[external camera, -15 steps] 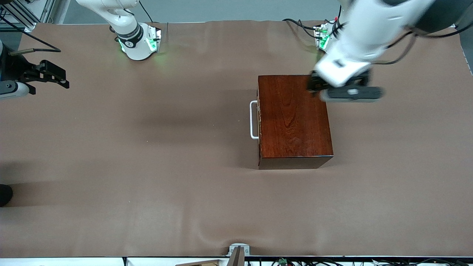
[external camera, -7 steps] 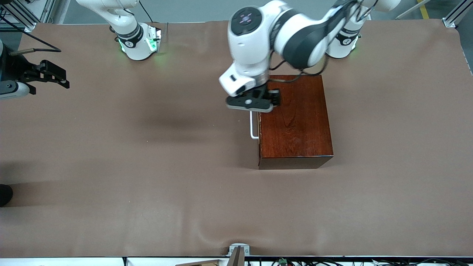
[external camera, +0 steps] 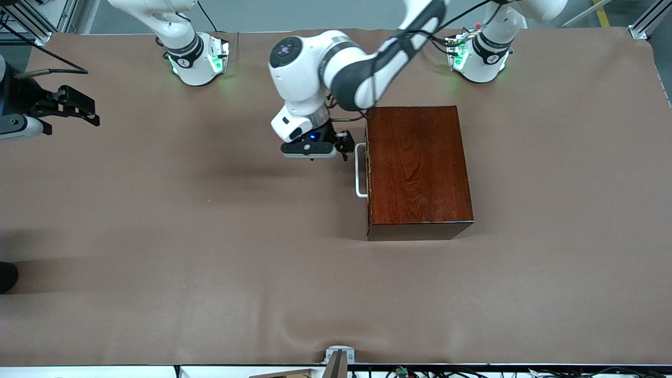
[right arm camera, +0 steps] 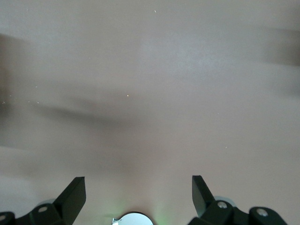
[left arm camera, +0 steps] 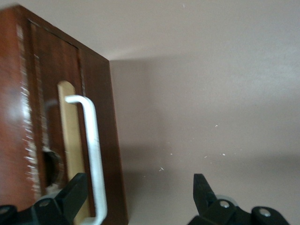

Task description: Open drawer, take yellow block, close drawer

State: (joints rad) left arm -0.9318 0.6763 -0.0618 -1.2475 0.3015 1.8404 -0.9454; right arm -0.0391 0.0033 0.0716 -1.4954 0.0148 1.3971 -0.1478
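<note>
1. The left gripper (external camera: 344, 149), jaws spread, is hovering beside the shut drawer (left arm camera: 56, 108)'s white handle (external camera: 360, 170), lining up to grasp it.
2. The right gripper (right arm camera: 136, 197), open, is waiting at the right arm's end of the table (external camera: 210, 236).
3. The yellow block is showing nowhere, presumably sitting inside.

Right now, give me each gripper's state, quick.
Left gripper: open, empty, by the drawer handle.
Right gripper: open, empty, waiting over bare table.

White arms (external camera: 310, 68), black joints, black grippers, green-lit bases (external camera: 202, 60)
</note>
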